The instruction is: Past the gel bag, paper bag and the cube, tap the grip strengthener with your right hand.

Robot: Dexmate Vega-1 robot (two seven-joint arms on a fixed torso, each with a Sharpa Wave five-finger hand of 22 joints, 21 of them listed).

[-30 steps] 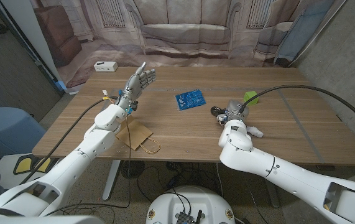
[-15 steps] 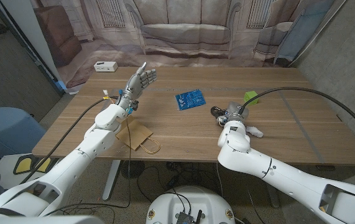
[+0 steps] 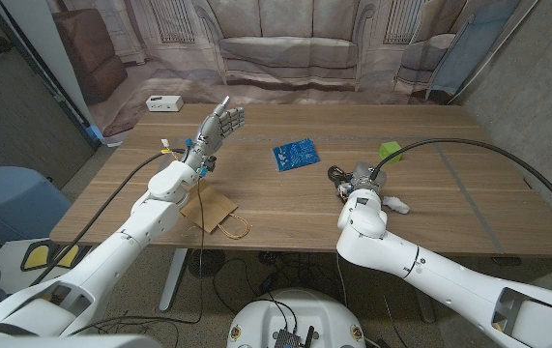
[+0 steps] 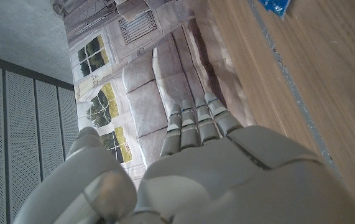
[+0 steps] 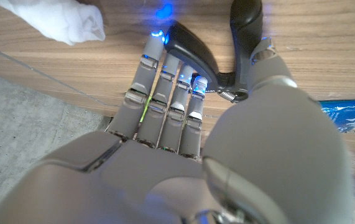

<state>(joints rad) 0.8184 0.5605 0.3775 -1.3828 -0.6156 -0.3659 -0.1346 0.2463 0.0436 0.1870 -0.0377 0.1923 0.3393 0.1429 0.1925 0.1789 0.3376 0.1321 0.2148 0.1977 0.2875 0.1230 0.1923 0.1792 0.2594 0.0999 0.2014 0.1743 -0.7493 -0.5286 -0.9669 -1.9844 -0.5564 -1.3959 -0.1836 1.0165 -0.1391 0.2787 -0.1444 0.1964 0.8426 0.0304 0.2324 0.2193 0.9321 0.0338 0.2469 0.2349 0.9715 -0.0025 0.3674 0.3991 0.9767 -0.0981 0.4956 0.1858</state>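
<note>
The black grip strengthener (image 3: pixel 337 174) (image 5: pixel 193 51) lies right of the table's middle. My right hand (image 3: pixel 362 178) (image 5: pixel 165 118) is directly beside it, fingers stretched out, and its fingertips (image 5: pixel 155 42) touch one black handle. It holds the grip strengthener. The blue gel bag (image 3: pixel 296 155) (image 5: pixel 351 114) lies flat just beyond and to the left. A small green cube (image 3: pixel 388 150) sits behind the right hand. The brown paper bag (image 3: pixel 215 211) lies near the front edge on the left. My left hand (image 3: pixel 219 124) (image 4: pixel 196 155) is raised over the far left of the table, fingers extended, empty.
A crumpled white tissue (image 3: pixel 397 204) (image 5: pixel 56 18) lies just right of my right wrist. A white box (image 3: pixel 162 102) sits at the far left corner. A black cable (image 3: pixel 469 140) arcs over the table's right side. A printed sofa backdrop (image 3: pixel 285 48) hangs behind.
My right hand has eased slightly lower and nearer against the grip strengthener. The left hand and the other objects have not moved.
</note>
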